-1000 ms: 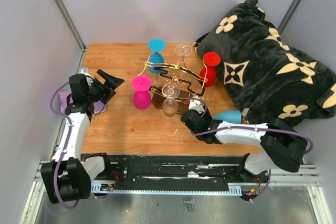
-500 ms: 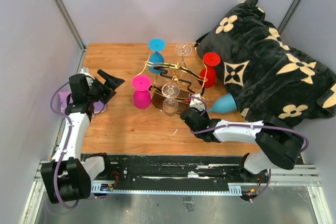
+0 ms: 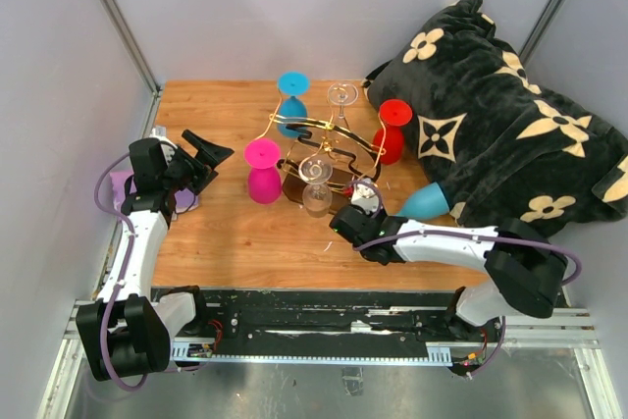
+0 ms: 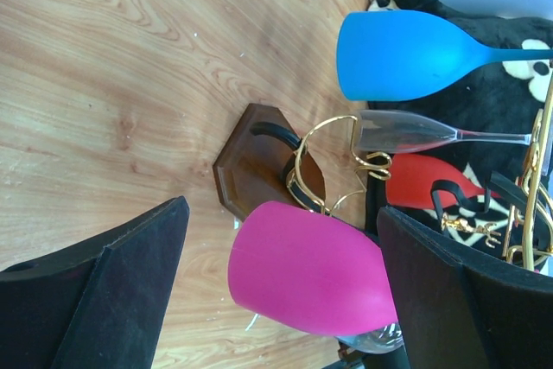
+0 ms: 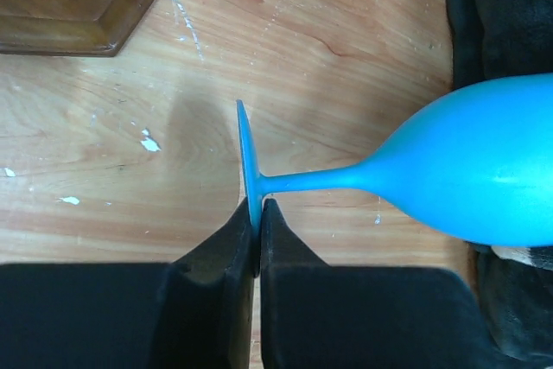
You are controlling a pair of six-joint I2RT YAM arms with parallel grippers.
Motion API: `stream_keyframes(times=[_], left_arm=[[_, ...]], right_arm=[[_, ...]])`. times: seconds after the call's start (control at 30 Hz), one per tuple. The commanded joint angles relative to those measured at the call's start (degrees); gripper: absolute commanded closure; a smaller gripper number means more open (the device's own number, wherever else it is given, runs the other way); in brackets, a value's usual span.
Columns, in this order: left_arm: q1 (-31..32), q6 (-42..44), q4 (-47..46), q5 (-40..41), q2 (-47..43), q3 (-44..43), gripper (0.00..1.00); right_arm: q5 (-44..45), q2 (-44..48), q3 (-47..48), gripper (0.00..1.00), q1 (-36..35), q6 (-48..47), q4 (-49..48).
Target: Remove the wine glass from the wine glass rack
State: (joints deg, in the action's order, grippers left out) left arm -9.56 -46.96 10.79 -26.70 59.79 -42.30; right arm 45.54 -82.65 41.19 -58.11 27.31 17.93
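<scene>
Foot of blue wine glass (image 5: 467, 174) pinched in right gripper (image 5: 257, 229), off wine glass rack (image 3: 324, 149); hold firm, ease bowl onto surface (image 5: 346, 41), seemingly brushing blanket (image 3: 491, 125); left gripper (image 3: 201, 156) wide, idle.

Wine glass rack (image 3: 324, 149): gold wire arms with curled ends, dark brown wooden base, upright on the bench (image 3: 216, 233).
Wine glass (image 5: 484, 179): opaque light blue, lying sideways, right of the rack, foot rim pinched in the right gripper (image 5: 256, 229) jaws.

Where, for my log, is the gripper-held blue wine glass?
Top view: the blue wine glass is held sideways right of the gold wire rack, bowl beside the black floral blanket.
</scene>
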Motion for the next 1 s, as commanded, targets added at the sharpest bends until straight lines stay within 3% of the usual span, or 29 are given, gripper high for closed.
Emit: stream_keyframes(times=[0.0, 0.27, 0.6, 0.97], left_arm=[[0.33, -0.31, -1.22, -1.84, -0.05, 0.99, 0.04], [0.35, 1.24, 0.29, -1.56, -1.02, 1.29, 0.04], [0.67, 0.83, -0.88, -1.78, -0.08, 1.40, 0.04], [0.65, 1.31, -0.46, -1.12, -0.42, 1.21, 0.04]], right_arm=[[4.70, -7.37, 5.80, 0.99, -3.94, 4.80, 16.82], [14.26, -33.49, 19.77, 0.99, -11.31, 21.13, 37.36], [9.68, -32.88, 10.73, 0.99, -13.83, 27.33, 30.64], [10.12, -44.84, 12.72, 0.98, -16.12, 33.36, 32.72]])
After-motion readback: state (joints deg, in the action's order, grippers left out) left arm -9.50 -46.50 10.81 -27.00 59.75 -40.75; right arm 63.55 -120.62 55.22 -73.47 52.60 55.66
